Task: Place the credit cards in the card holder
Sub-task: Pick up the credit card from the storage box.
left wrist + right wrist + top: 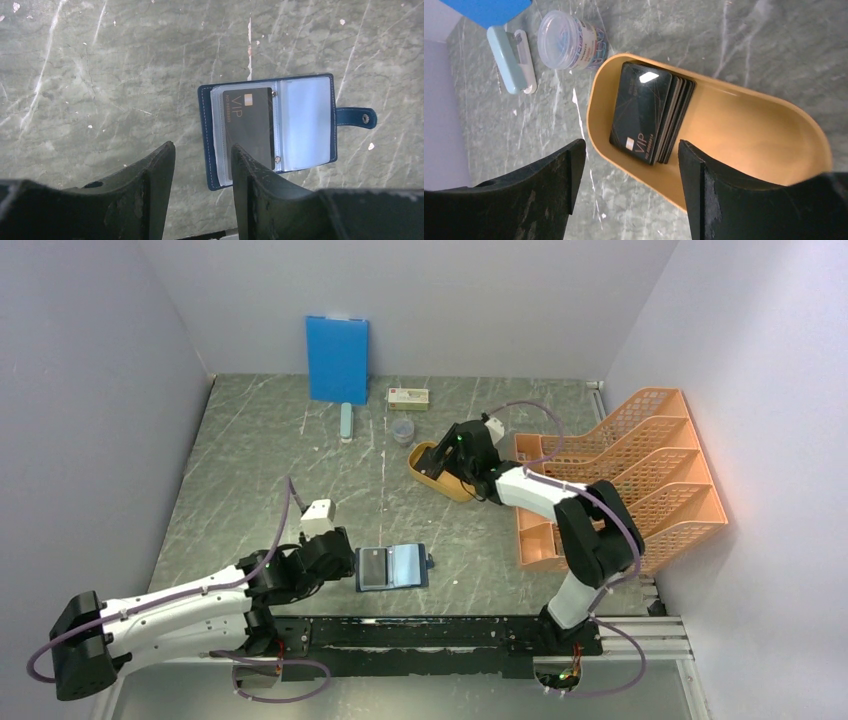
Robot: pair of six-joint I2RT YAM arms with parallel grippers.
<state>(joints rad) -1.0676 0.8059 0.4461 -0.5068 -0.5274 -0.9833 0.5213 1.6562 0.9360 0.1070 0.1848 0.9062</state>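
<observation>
Grey stone bench (pixel 260 470) holds all the things. On the left, the left claw (pixel 200 150) is partly open and holds nothing. Just beside it the card holder (pixel 305 120) lies open and flat near the front edge. One black card (pixel 248 125) sits in its clear pocket, so one card is in. Further right, a stack of black cards (pixel 644 112) waits in the yellow tray (pixel 744 130). The right claw (pixel 629 145) hangs over them, wide and empty. I think most of the job is left.
</observation>
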